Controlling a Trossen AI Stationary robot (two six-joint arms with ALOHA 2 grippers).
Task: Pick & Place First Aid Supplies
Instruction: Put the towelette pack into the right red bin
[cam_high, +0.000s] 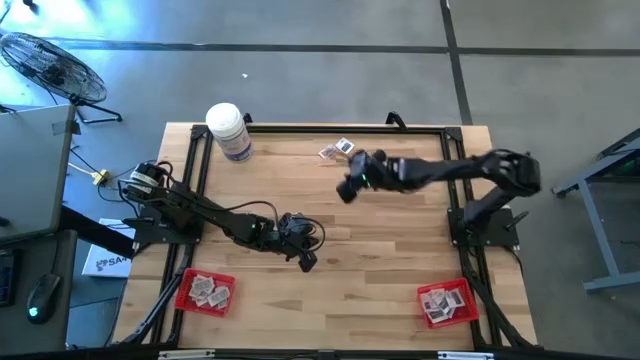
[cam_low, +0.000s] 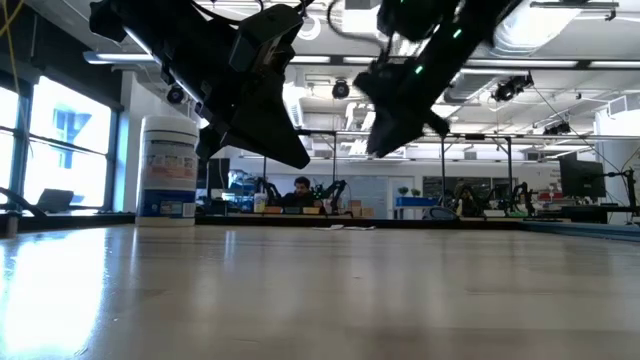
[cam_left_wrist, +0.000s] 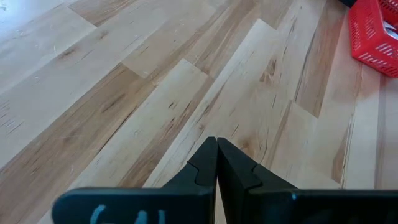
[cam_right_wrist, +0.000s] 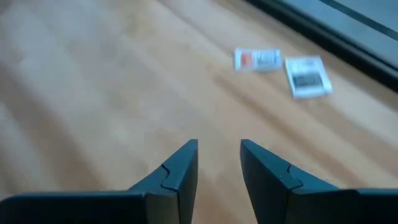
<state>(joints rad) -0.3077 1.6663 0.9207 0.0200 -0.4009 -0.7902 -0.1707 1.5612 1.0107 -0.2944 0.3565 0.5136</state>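
Jaws of right gripper (cam_right_wrist: 219, 163) spread near two packets (cam_right_wrist: 283, 70); left gripper's (cam_left_wrist: 216, 163) pressed together.

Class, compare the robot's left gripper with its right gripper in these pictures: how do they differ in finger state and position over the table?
The left gripper has its fingers pressed shut; the right gripper has a gap between its fingers. The left gripper hangs over bare wood near the table's middle, while the right gripper sits toward the far edge, facing two loose packets. Both hold nothing, and both are dark and two-fingered.

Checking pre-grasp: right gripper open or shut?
Open. The right gripper shows a clear gap between its fingers, with bare table visible through it, short of two packets.
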